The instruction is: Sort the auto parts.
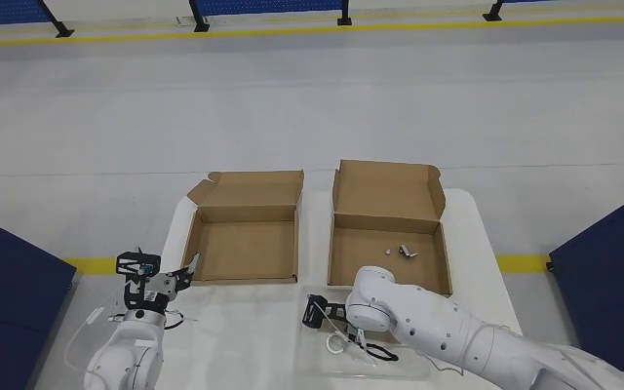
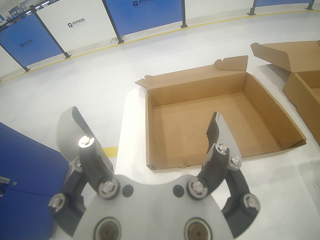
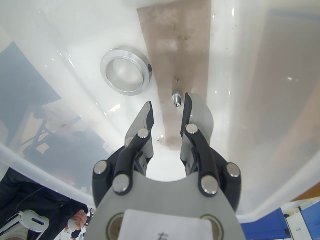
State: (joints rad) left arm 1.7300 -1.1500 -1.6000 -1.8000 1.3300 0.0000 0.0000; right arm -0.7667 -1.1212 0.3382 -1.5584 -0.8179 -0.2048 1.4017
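While the right claw (image 3: pixel 168 102) is closing in the clear bin (image 3: pixel 252 106), its wrist view picks out a bolt (image 3: pixel 176 99) beside one finger (image 3: pixel 186 108) and a metal ring (image 3: pixel 125 70) near it — the top view adds small parts (image 1: pixel 408 252) in the right box (image 1: pixel 370 255). Left claw (image 2: pixel 145 113), released, faces the left box (image 2: pixel 197 86).

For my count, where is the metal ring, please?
In the right wrist view, the metal ring lies in the clear bin, beside the small bolt, just ahead of the right claw.
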